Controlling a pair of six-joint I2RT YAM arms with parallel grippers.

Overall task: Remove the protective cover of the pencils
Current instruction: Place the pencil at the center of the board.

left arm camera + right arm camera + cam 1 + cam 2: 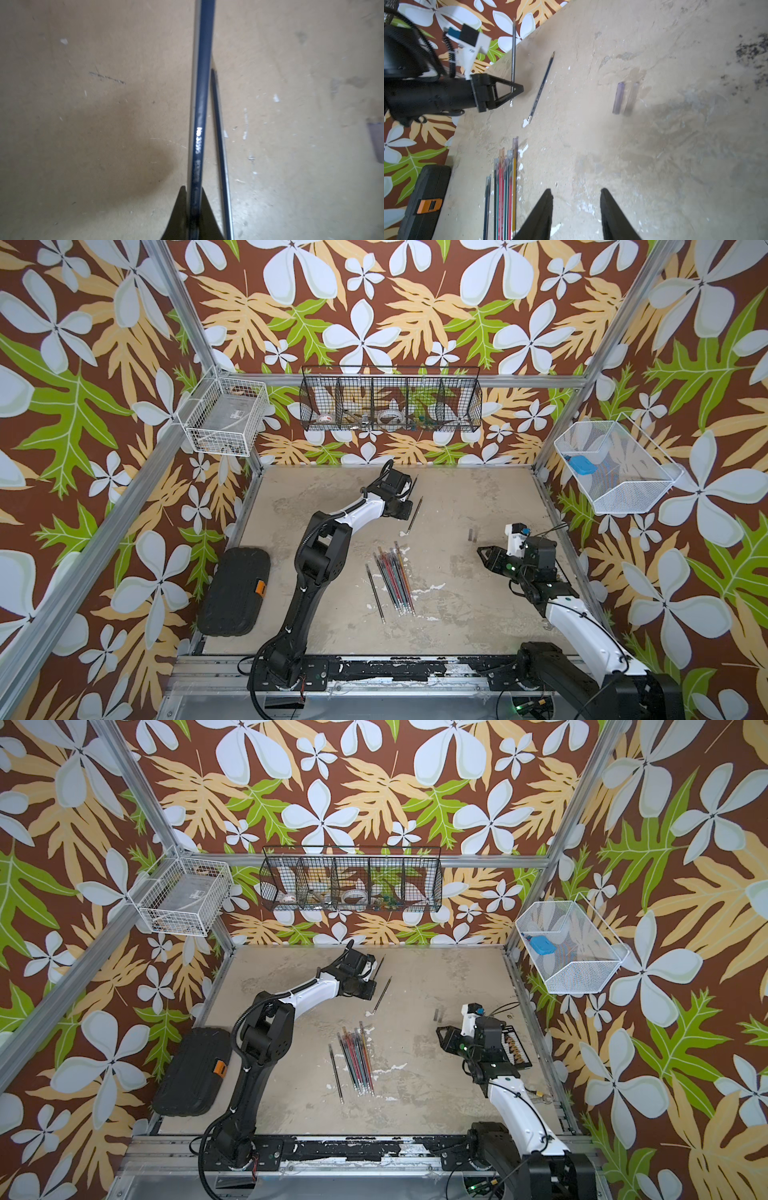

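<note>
left gripper (192, 193) is clamped on a dark pencil (204, 83), right gripper (576, 190) sits jaws apart, empty, two loose caps (625, 98) nearby

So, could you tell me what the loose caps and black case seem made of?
Loose caps: probably thin plastic, smoky and translucent; the table shows through them. Black case: likely moulded plastic, matte, with textured surface and orange latch.

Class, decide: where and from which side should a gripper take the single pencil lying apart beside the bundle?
Probably mid-shaft on the single pencil, from above, jaws across it: it lies flat on the table, with a gap to the bundle.
</note>
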